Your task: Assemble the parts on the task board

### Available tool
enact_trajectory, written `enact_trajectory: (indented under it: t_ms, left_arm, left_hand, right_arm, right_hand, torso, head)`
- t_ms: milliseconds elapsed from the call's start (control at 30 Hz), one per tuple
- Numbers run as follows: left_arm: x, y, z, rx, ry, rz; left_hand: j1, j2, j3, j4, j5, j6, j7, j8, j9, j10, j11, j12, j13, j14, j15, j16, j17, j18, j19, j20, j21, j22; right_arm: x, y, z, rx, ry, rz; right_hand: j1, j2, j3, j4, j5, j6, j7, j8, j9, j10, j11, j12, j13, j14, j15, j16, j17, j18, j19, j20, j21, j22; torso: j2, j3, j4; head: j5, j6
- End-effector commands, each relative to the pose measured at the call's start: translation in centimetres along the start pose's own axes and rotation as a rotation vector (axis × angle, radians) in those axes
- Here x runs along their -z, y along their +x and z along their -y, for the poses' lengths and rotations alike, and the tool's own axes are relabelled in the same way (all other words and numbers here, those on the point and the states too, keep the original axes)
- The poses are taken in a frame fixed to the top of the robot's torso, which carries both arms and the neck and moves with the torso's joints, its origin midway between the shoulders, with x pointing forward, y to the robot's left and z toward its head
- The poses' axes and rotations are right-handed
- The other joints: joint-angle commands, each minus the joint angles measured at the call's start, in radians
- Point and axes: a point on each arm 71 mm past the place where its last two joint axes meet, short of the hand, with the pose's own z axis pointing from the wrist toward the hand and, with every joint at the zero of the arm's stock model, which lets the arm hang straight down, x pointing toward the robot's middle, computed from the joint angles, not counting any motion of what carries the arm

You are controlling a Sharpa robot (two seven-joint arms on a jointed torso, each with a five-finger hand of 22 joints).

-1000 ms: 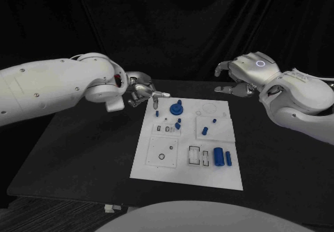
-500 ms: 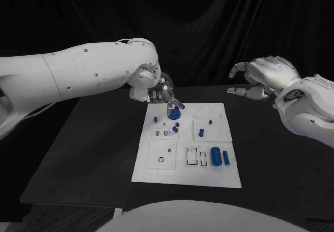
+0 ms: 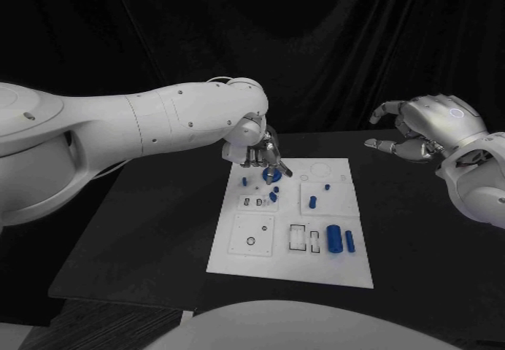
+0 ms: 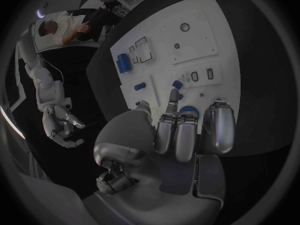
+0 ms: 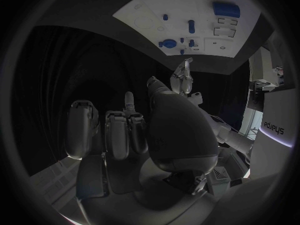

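Head view first: the white task board [image 3: 292,240] lies in the middle of the black worktop [image 3: 147,233], its long side running away from the robot. Plenty of bare worktop runs down both long sides and along the near edge.

Left robot hand [image 3: 260,152] hangs over the far left corner of the board, fingers pointing down. The fingertips [image 3: 276,169] are well above the round blue part [image 3: 271,175] that sits in that corner. From the left wrist view the fingers [image 4: 175,99] hover well above that same round blue part [image 4: 189,112], so they're not touching it or pinching it.

Right robot hand [image 3: 419,130] is up in the air past the board's far right corner, well apart from the board, fingers loosely curled and spread with nothing in them. Right wrist view agrees: fingers [image 5: 126,130] apart, nothing between them.

Other bits on the board: a fat blue cylinder [image 3: 333,238] with a thinner blue pin [image 3: 349,240] just beside it near the near right corner, and a small blue peg [image 3: 314,197] mid-board on the right half, all well apart from both hands.
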Motion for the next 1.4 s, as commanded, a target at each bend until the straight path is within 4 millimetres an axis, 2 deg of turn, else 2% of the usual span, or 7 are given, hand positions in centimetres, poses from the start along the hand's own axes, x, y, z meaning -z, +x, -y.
enact_trajectory:
  t_ms: [33,433,533,733,1100,1200,1400]
  left_arm:
    - [-0.7,0.1,-0.7,0.052,-0.014,0.020]
    - [-2.2,1.2,-1.6,0.096,-0.029,0.021]
    - [-2.3,1.3,-1.6,0.100,-0.028,0.022]
    - [-2.6,1.5,-1.5,0.106,-0.028,0.024]
    - [-3.6,2.3,-1.7,0.114,-0.034,0.006]
    - [-3.9,2.6,-1.6,0.114,-0.034,0.000]
    - [-4.5,3.0,-1.6,0.114,-0.039,-0.015]
  left_hand:
    - [0.009,0.014,0.034,-0.019,0.024,0.039,-0.004,-0.022,-0.016,0.110,0.003,0.014,0.265,0.106,0.001,0.010,0.264,-0.016,0.025,-0.004,0.019,0.030]
    - [0.013,0.020,0.048,-0.026,0.034,0.068,-0.012,-0.028,-0.021,0.110,-0.004,0.014,0.265,0.106,-0.005,0.010,0.264,-0.017,0.029,-0.009,0.020,0.035]
    - [0.012,0.016,0.060,-0.033,0.041,0.142,-0.036,-0.004,-0.006,0.110,-0.024,0.014,0.265,0.106,-0.022,0.010,0.264,-0.021,0.046,-0.023,0.028,0.054]
    - [0.012,0.015,0.061,-0.034,0.043,0.145,-0.037,-0.004,-0.004,0.110,-0.026,0.014,0.265,0.106,-0.024,0.010,0.264,-0.020,0.044,-0.025,0.027,0.051]
    - [0.014,0.013,0.065,-0.038,0.047,0.140,-0.037,-0.010,-0.004,0.110,-0.028,0.014,0.265,0.106,-0.026,0.010,0.264,-0.019,0.041,-0.029,0.025,0.048]
    - [0.015,0.013,0.066,-0.039,0.049,0.138,-0.037,-0.012,-0.004,0.110,-0.028,0.014,0.265,0.106,-0.027,0.010,0.264,-0.019,0.041,-0.029,0.024,0.048]
    - [0.018,0.013,0.070,-0.042,0.053,0.138,-0.038,-0.015,-0.004,0.110,-0.029,0.014,0.265,0.106,-0.028,0.010,0.264,-0.019,0.041,-0.031,0.024,0.048]
  right_arm:
    - [0.3,0.2,0.2,-0.013,0.004,0.028]
    - [0.9,1.3,0.6,-0.016,0.009,0.004]
    - [0.9,1.4,0.6,-0.016,0.008,0.000]
    - [0.9,1.7,0.5,-0.014,0.007,-0.011]
    - [1.0,2.0,0.5,-0.015,0.004,-0.019]
    - [1.0,2.0,0.4,-0.016,0.002,-0.020]
    - [1.0,2.1,0.2,-0.018,-0.002,-0.025]
  right_hand:
    - [-0.010,-0.001,0.045,-0.001,0.020,-0.012,0.001,0.021,0.012,0.101,0.006,0.017,0.265,0.103,-0.004,0.016,0.268,-0.002,0.034,-0.004,0.019,0.216]
    - [-0.007,-0.001,0.048,-0.002,0.022,-0.014,0.003,0.022,0.012,0.101,0.007,0.017,0.265,0.103,-0.004,0.015,0.268,-0.002,0.034,-0.003,0.019,0.216]
    - [-0.007,-0.001,0.048,-0.002,0.022,-0.014,0.003,0.022,0.012,0.101,0.007,0.017,0.265,0.103,-0.004,0.015,0.268,-0.002,0.034,-0.003,0.019,0.216]
    - [-0.004,0.001,0.050,-0.003,0.023,-0.013,0.004,0.025,0.011,0.101,0.008,0.017,0.265,0.102,-0.003,0.012,0.265,-0.001,0.032,-0.003,0.014,0.215]
    - [-0.003,0.002,0.051,-0.003,0.024,-0.011,0.005,0.027,0.011,0.101,0.009,0.017,0.265,0.102,-0.003,0.011,0.264,0.000,0.032,-0.003,0.013,0.214]
    - [-0.003,0.002,0.051,-0.003,0.024,-0.011,0.005,0.027,0.011,0.101,0.009,0.017,0.265,0.102,-0.003,0.011,0.264,0.000,0.032,-0.003,0.013,0.214]
    - [-0.003,0.002,0.051,-0.003,0.024,-0.011,0.005,0.027,0.011,0.101,0.009,0.017,0.265,0.102,-0.003,0.011,0.264,0.000,0.032,-0.003,0.013,0.214]
  torso:
    - [-0.002,0.0026,0.0091]
    - [-0.010,0.0028,0.0054]
    - [-0.012,0.0037,0.0079]
    - [-0.014,0.0037,0.0075]
    - [-0.015,0.0069,0.0088]
    - [-0.018,0.0072,0.0068]
    - [-0.020,0.0075,0.0075]
  head:
    - [-0.007,0.000]
    - [-0.007,0.000]
    - [-0.013,0.000]
    - [-0.020,0.000]
    - [-0.014,0.000]
    - [-0.011,0.000]
    - [-0.014,0.000]
